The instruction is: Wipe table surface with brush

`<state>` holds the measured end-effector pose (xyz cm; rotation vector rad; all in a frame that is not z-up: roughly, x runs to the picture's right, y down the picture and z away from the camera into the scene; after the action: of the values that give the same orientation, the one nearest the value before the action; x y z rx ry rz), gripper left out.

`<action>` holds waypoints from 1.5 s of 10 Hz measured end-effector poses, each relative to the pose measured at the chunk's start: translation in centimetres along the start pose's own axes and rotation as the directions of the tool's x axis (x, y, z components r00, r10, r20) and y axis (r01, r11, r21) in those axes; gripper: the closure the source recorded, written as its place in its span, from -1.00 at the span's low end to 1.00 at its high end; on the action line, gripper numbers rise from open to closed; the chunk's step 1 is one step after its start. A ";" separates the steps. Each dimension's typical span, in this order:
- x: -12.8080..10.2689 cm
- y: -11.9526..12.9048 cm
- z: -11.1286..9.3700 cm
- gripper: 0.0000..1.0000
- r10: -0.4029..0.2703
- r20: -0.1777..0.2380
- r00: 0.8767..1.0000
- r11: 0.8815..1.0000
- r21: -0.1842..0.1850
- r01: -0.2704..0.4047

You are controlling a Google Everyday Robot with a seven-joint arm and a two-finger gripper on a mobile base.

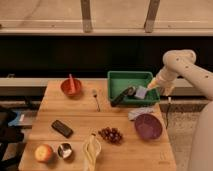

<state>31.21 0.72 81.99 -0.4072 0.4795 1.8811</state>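
Observation:
The table surface [80, 117] is a light tan plank top filling the middle of the camera view. The brush [122, 96], a slim black stick with a greyish end, lies slanted inside the green bin [129, 76], its lower end resting over the bin's front left rim. My white arm reaches in from the right, and my gripper [164, 90] hangs over the bin's right side, well to the right of the brush. It looks open and holds nothing.
In the bin lies a pale block [142, 92]. On the table are a red bowl [71, 87], a silver utensil [96, 100], a flat black device [62, 128], grapes [111, 134], a purple plate [148, 126], a banana [91, 149], an apple [43, 152] and a metal cup [64, 150].

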 end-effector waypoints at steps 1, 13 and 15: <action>0.0 1.4 -0.2 -0.38 -0.023 0.001 1.000 1.000 -0.004 0.023; 8.2 18.7 -0.5 -0.38 -0.295 -0.070 0.953 0.955 -0.045 0.292; 8.5 19.2 0.4 -0.38 -0.297 -0.079 0.952 0.955 -0.031 0.295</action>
<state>10.22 1.59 80.66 -0.5411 0.4301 1.5837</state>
